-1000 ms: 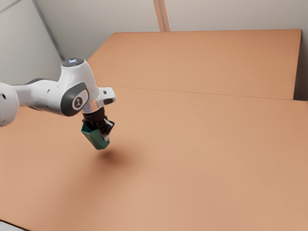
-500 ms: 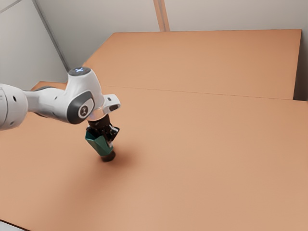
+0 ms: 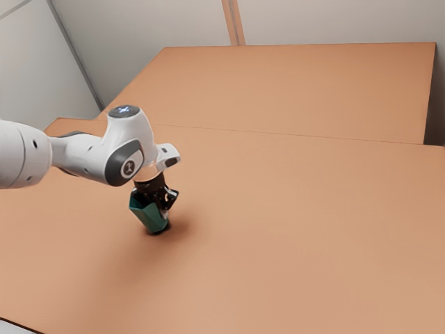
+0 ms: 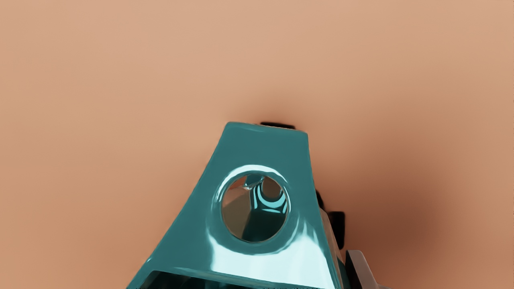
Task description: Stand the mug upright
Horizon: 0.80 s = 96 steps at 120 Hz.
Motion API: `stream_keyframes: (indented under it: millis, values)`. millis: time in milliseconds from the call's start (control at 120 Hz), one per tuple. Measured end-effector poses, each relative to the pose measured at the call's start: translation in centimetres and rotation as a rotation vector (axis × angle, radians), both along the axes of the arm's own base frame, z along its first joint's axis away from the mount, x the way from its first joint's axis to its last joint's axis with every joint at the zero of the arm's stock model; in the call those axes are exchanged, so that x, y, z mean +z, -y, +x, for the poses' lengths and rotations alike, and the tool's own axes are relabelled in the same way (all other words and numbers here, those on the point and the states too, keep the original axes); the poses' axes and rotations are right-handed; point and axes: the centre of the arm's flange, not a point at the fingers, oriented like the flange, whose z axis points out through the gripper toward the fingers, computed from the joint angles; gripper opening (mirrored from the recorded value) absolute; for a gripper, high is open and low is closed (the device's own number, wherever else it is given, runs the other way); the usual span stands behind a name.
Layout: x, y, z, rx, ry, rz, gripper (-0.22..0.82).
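Positions are read from where I stand, on a clock dial laid over the exterior view, with 12 at its upper edge.

Arm (image 3: 76,153): enters from 9 o'clock and bends downward at the wrist. Pincer (image 3: 165,211): points down toward the table (image 3: 292,243) and grasps the mug (image 3: 149,214).

Mug: teal, angular, located toward 8 o'clock from the centre of the dial. It leans; it is not upright. The mouth is directed to about 11 o'clock, the base to about 5 o'clock. The pincer sits against its 2 o'clock side. The base is close to the table surface; contact cannot be confirmed. A soft shadow (image 3: 182,228) spreads from the base toward 3 o'clock.

Wrist view: the mug's mouth is nearest the hand, and its narrower base end is farther away. A round hole (image 4: 255,208) opens in the side wall facing the camera. One fingertip (image 4: 361,269) stands alongside the mug.

Surroundings: a thin seam (image 3: 278,133) crosses the orange surface above the dial's centre. At 12 o'clock, an orange strip (image 3: 234,24) runs up the pale wall (image 3: 313,21).
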Motion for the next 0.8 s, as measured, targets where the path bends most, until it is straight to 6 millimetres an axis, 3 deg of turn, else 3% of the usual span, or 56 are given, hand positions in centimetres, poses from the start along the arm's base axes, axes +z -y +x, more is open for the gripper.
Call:
stream_keyframes:
  millis: [133,342,475,650,800]
  values:
    - [-0.2,0.4,0.1,0.004,0.003,-0.002,-0.14]
    - [0.2,0.5,0.0,0.022,0.014,-0.012,0.28]
    - [2.5,0.8,0.0,0.026,0.057,-0.016,0.43]
    - [5.2,1.3,-0.1,0.022,0.101,-0.019,0.52]
    - [10.0,2.3,1.3,0.013,0.128,-0.018,0.55]
